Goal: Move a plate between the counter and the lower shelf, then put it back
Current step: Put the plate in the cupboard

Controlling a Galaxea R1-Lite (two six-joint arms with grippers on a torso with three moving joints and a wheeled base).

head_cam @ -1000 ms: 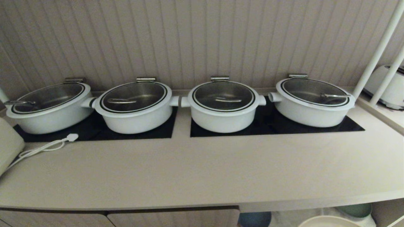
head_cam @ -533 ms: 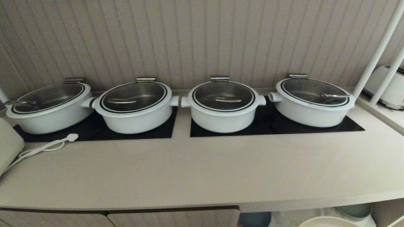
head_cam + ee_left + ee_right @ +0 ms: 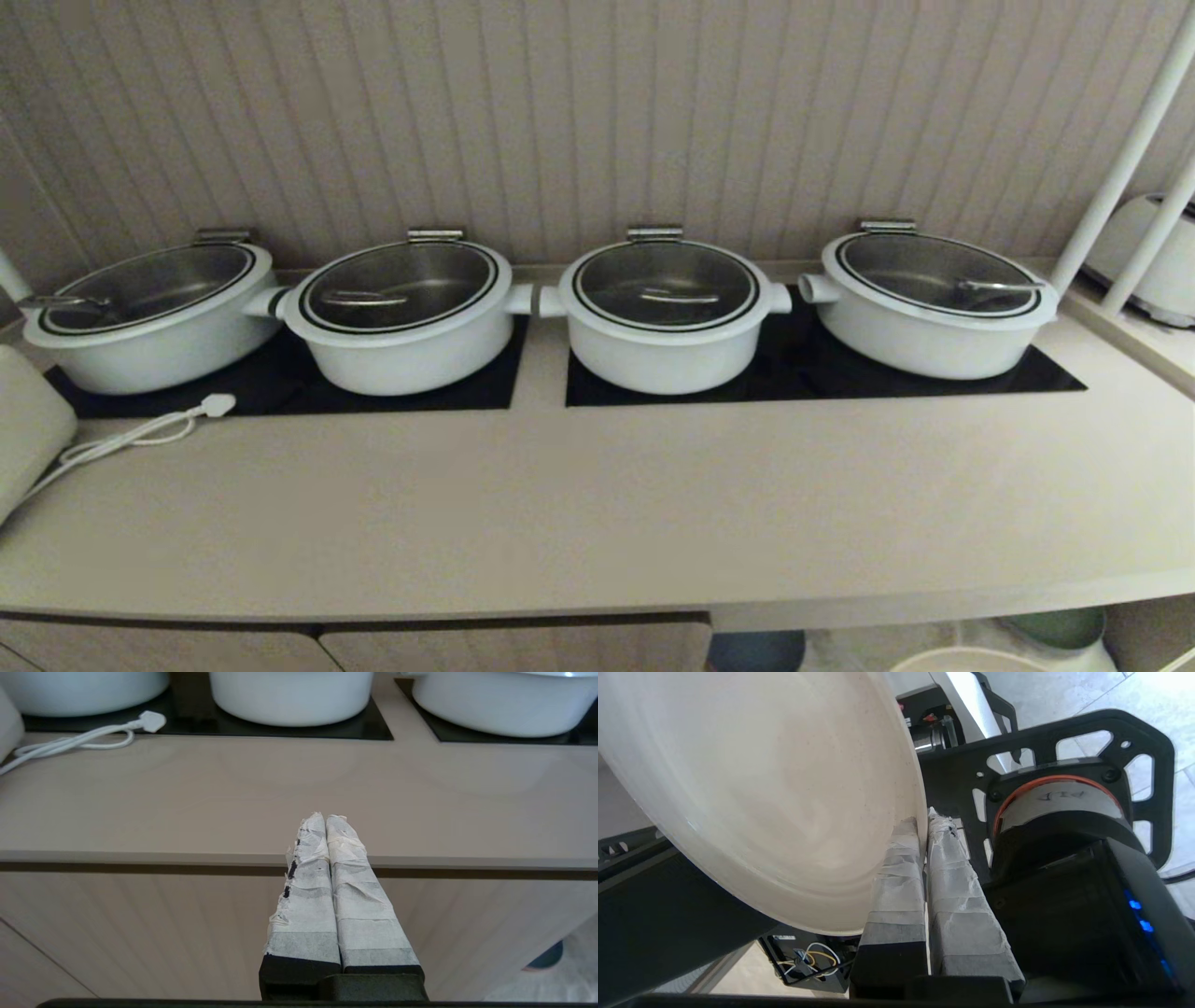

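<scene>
The plate (image 3: 761,788), round and matte cream, fills much of the right wrist view. My right gripper (image 3: 924,819) is shut on its rim, one taped finger on each face. It hangs tilted over the robot's black base and the floor. The counter (image 3: 597,504) runs across the head view, with no plate on it. Under its front edge at the right, the lower shelf (image 3: 1144,635) shows a strip of white cloth. A pale round rim (image 3: 971,661) peeks in there; I cannot tell whether it is the held plate. My left gripper (image 3: 325,817) is shut and empty, parked before the counter's edge.
Several white lidded pots (image 3: 663,313) stand on black hob panels (image 3: 448,387) along the back. A white cord and plug (image 3: 213,405) lie at the left. White posts (image 3: 1120,154) rise at the right. Blue (image 3: 756,649) and green (image 3: 1055,625) dishes sit in the shelf.
The whole head view has shifted a little to the right. The pale rim at its bottom edge shows slightly less than before. Nothing on the counter has moved.
</scene>
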